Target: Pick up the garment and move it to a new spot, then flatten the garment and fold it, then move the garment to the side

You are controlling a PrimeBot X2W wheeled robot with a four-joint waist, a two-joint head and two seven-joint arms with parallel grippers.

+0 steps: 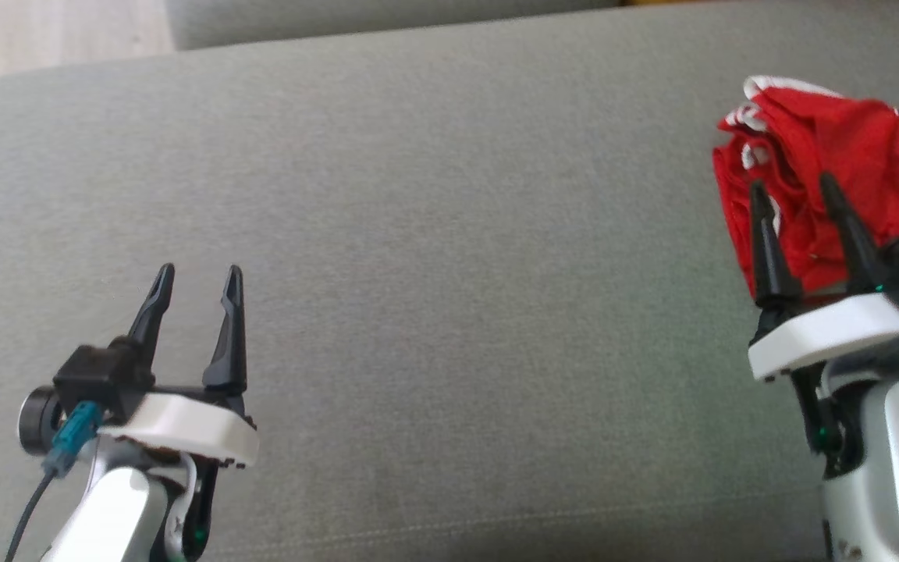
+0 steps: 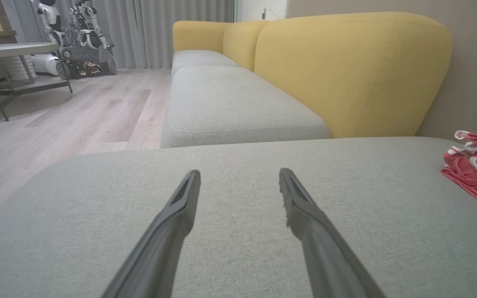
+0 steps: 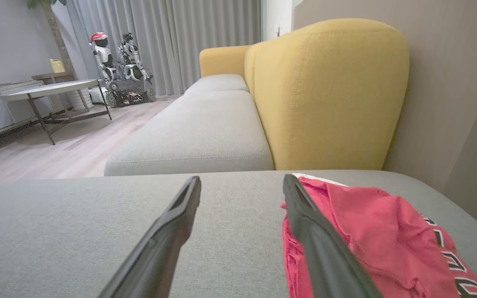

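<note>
head view: you've got the red garment [image 1: 832, 133] bunched at the right end of the grey cushion [image 1: 449, 234]; your right gripper [image 1: 793, 183] sits wide over its near edge, left gripper [image 1: 200, 271] wide too, gripping nothing.

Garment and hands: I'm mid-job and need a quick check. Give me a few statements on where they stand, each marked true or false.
1. The red garment lies on the robot's right side of the grey cushion. True.
2. The left hand is shut on the garment. False: it is open over bare cushion, well apart from the garment.
3. The right hand is open and holds nothing, its fingers pointing at the garment. True.
4. The garment is spread flat and neatly folded. False: it sits in a bunched, crumpled heap.
</note>
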